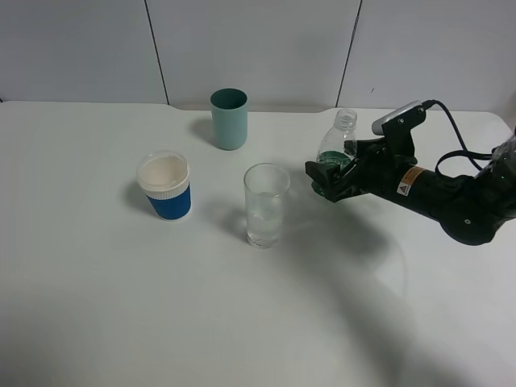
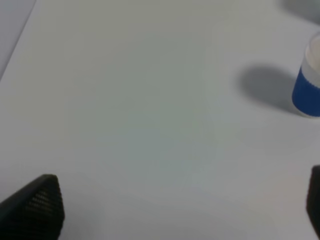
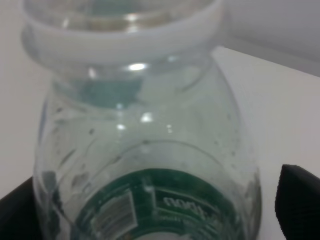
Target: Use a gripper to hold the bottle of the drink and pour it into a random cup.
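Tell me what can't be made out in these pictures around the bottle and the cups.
- Bottle: its lower half is hidden in the high view by the right end effector; whether it stands on the table cannot be told.
- Bottle base: cut off by the right wrist view's edge.
- Blue-sleeved paper cup: cut off by the left wrist view's edge.
- Teal cup: contents hidden by its opaque wall.

Three cups on view: one clear glass point(image 1: 266, 205) at centre frame, one teal cup point(image 1: 229, 118) at upper centre, one blue-sleeved paper cup point(image 1: 165, 186) at left. One uncapped bottle point(image 1: 339, 143) at right of centre.
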Controlling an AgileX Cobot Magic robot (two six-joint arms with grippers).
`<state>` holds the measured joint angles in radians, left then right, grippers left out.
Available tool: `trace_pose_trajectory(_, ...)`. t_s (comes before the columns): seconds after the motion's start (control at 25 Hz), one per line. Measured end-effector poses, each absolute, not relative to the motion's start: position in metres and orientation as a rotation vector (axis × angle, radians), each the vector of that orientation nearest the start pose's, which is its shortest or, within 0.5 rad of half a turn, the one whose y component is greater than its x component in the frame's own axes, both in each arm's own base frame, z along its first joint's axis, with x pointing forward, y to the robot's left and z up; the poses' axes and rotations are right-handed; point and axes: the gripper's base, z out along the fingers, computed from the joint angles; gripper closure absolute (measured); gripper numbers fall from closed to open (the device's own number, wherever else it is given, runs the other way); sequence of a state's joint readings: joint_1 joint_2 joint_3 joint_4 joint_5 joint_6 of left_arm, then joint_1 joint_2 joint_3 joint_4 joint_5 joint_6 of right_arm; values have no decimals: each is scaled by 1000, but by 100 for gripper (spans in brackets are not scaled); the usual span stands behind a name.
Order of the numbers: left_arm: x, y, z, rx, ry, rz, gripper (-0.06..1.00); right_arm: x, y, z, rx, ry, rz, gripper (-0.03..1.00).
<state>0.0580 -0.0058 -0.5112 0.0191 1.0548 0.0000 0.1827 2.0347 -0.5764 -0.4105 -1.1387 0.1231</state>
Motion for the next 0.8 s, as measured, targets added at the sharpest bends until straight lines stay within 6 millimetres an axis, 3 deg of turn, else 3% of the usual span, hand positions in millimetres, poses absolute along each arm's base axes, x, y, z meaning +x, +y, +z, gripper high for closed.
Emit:
trace_pose_trajectory(0.28, -7, 1, 281, -60, 2021, 59, -4, 303, 90, 102, -487, 1753, 430, 12)
trace_pose_trajectory(0.56, -7, 1, 281, -60, 2021, 59, -4, 303, 90, 135, -486, 1672, 411, 12)
trace_pose_trajectory(0.8, -7, 1, 281, -60, 2021, 59, -4, 296, 88, 183, -470, 1563, 398, 12)
